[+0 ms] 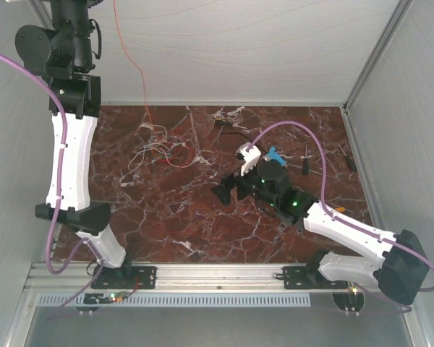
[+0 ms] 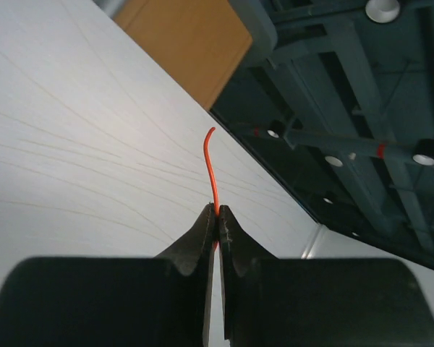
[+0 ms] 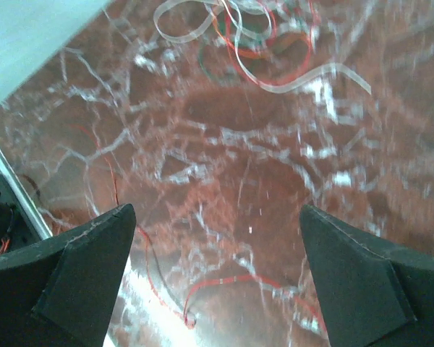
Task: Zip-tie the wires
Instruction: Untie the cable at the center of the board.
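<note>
From above, the wires (image 1: pixel 163 148) lie tangled on the marble table (image 1: pixel 166 224), with one red strand (image 1: pixel 142 79) rising toward the raised left arm. At the left wrist, the left gripper (image 2: pixel 217 213) is pinched tight on that strand. The right wrist view is blurred: the right gripper (image 3: pixel 215 217) is spread wide and holds nothing, well above the marble, with the wires beyond it.

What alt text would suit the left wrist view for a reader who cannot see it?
The left pincer is shut on a thin red wire, whose short free end curls up above it. Behind it are a white panel, an orange-brown board and dark framework.
</note>
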